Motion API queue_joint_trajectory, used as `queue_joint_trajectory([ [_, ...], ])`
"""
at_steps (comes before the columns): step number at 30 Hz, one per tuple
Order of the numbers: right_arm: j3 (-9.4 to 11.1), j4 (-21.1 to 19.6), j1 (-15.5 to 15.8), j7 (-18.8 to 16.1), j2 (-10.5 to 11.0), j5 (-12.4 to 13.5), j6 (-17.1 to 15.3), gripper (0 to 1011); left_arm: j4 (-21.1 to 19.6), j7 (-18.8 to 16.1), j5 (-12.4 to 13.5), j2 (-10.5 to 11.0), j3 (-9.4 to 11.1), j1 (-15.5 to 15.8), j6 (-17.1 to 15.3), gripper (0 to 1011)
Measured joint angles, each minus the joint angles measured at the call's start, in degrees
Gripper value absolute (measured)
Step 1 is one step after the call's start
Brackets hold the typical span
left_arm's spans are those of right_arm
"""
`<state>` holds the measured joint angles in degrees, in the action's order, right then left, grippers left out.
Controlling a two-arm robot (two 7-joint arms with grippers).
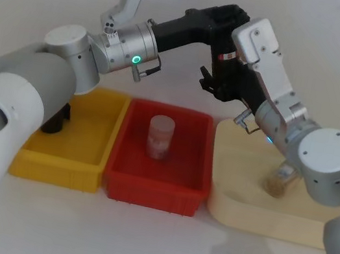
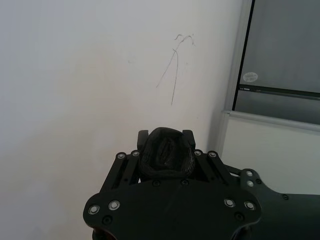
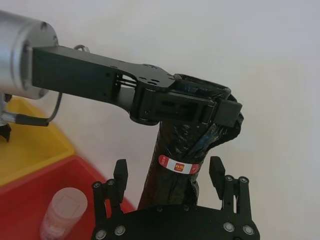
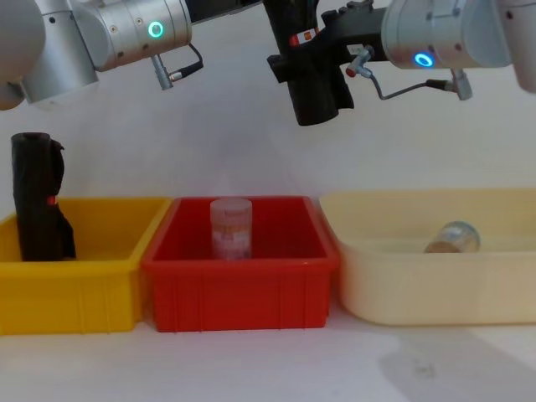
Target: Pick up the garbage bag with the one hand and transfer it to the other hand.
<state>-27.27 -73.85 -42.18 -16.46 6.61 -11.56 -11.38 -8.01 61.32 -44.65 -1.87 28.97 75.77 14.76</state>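
Observation:
The garbage bag [image 3: 172, 145], a tall black roll with a red-and-white label, hangs upright in the air above the bins. My left gripper [image 3: 200, 107], on the green-ringed arm, is shut on its top end, and the left wrist view shows the roll's crumpled top [image 2: 166, 152] between its fingers. My right gripper [image 3: 168, 172], on the blue-ringed arm, is open around the roll just below the label. Its fingers [image 3: 120, 172] stand on either side, apart from the plastic. From the chest the roll [image 4: 316, 96] hangs high over the red bin.
A second black roll [image 4: 38, 201] stands in the yellow bin [image 4: 75, 293] on the left. The red bin [image 1: 151, 196] in the middle holds an upright clear jar [image 1: 159, 137]. The cream bin [image 1: 259, 218] on the right holds a jar lying down [image 4: 452, 237].

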Motion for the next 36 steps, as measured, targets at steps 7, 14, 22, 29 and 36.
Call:
queue_joint_trajectory([
  [7,-0.2,3.0,-1.6,1.4,-1.4,-1.4,-0.5,1001,0.0,0.0,0.0,0.0,0.0,0.0,0.0,381],
  [14,-0.2,5.3,-2.6,2.0,-2.5,-2.1,-0.9,1001,0.0,0.0,0.0,0.0,0.0,0.0,0.0,381],
  [22,-0.1,7.4,-3.7,2.7,-3.6,-2.9,-0.9,1001,0.0,0.0,0.0,0.0,0.0,0.0,0.0,381],
  [29,-0.1,9.4,-4.7,3.4,-4.6,-3.6,-0.5,1001,0.0,0.0,0.0,0.0,0.0,0.0,0.0,381],
  [36,0.0,11.3,-5.6,3.9,-5.4,-4.2,-0.1,1001,0.0,0.0,0.0,0.0,0.0,0.0,0.0,381],
])
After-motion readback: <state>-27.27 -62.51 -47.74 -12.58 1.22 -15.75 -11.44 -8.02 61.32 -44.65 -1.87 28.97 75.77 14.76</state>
